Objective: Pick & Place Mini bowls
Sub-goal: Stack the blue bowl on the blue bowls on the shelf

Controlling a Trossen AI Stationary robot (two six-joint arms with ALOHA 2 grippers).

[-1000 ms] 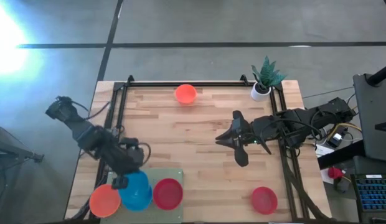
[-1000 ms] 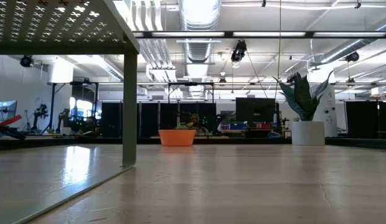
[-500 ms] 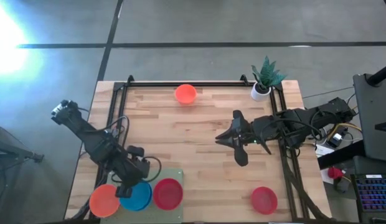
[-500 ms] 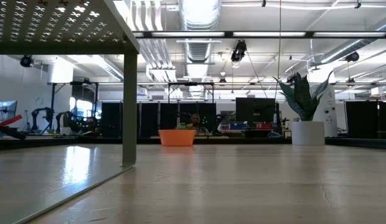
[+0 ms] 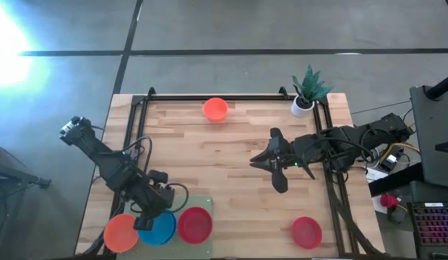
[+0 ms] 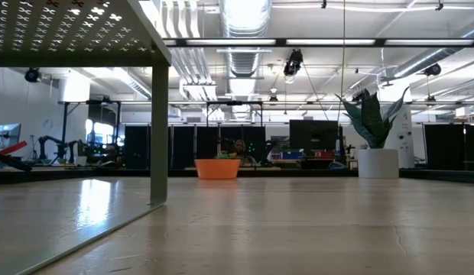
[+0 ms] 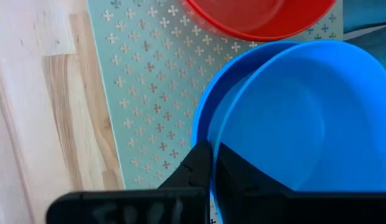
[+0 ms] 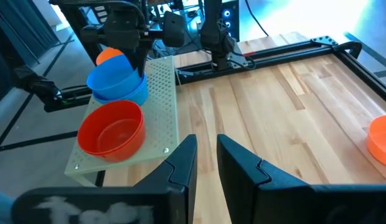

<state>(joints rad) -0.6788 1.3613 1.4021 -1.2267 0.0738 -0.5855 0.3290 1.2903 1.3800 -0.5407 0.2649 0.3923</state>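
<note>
My left gripper (image 5: pixel 147 219) is at the table's near left, shut on a blue mini bowl (image 5: pixel 162 230) over a raised pale green perforated tray (image 5: pixel 204 202). In the left wrist view this blue bowl (image 7: pixel 292 124) sits in a second blue bowl (image 7: pixel 202 124). An orange bowl (image 5: pixel 119 232) and a red bowl (image 5: pixel 195 224) stand on either side of it on the tray. Another orange bowl (image 5: pixel 215 109) rests near the far edge, another red bowl (image 5: pixel 306 232) near the right corner. My right gripper (image 5: pixel 269 173) waits open, right of centre. My left gripper holds the upper blue bowl by its rim (image 7: pixel 211 158), one finger inside the bowl and one outside, coming from above. In the right wrist view the bowl (image 8: pixel 109 70) is tilted in the hold and lies in the blue bowl (image 8: pixel 124 93) below it.
A small white pot with a green plant (image 5: pixel 305 94) stands at the far right corner. A dark frame (image 5: pixel 209 96) runs around the wooden table. The tray stands on legs (image 6: pixel 158 130) above the tabletop. Bare wood lies between the tray and my right arm.
My left gripper has moved down toward the tray with the blue bowl. The bowl, held higher a second ago, now sits low in the other blue bowl between the orange and red bowls. My right arm has kept still.
</note>
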